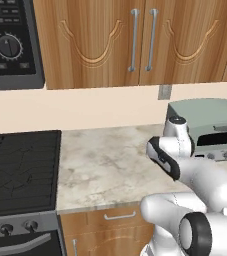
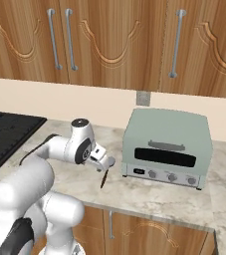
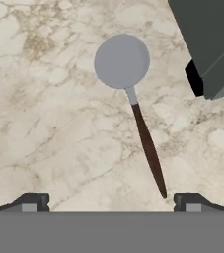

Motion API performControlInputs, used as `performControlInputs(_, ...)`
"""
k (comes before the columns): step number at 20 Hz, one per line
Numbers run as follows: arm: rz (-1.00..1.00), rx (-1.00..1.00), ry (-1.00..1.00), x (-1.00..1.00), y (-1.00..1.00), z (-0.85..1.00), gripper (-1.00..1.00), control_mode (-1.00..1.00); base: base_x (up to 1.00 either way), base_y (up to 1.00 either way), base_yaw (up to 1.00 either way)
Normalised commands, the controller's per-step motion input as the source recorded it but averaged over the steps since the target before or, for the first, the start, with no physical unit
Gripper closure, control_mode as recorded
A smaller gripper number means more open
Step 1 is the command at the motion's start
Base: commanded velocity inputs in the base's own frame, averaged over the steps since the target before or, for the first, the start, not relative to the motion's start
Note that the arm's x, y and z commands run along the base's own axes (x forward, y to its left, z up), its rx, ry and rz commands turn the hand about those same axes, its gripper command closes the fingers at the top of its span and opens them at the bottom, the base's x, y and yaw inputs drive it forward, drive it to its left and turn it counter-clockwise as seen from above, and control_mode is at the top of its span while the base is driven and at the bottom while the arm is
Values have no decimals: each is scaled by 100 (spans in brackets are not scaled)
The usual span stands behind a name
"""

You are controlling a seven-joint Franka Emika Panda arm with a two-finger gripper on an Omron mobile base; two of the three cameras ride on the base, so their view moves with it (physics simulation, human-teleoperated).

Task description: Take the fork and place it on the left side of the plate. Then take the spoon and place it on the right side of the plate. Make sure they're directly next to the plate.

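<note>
One spoon (image 3: 135,113), with a round flat grey bowl and a slim, tapering dark brown handle, lies on the veined marble counter (image 3: 49,108) beside the pale green toaster oven (image 2: 167,147). Above it, the hand (image 3: 111,200) points down with fingers spread apart, holding nothing.

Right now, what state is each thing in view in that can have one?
Dark-handled spoon with a grey round bowl: lying flat on the marble counter, untouched.
White arm's gripper: jaws open, empty, above the spoon.
Pale green toaster oven: door shut.
Wooden wall cabinets: doors shut.
</note>
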Motion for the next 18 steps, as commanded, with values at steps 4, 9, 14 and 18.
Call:
performControlInputs(4,0,-9,0,30,-15,-29,-100,-100,0,0,0)
performControlInputs(9,0,-3,0,9,-15,-22,-100,-100,0,0,0)
performControlInputs(14,0,0,0,0,-22,-28,-100,-100,0,0,0)
performControlInputs(18,0,0,0,4,-11,-29,-100,-100,0,0,0)
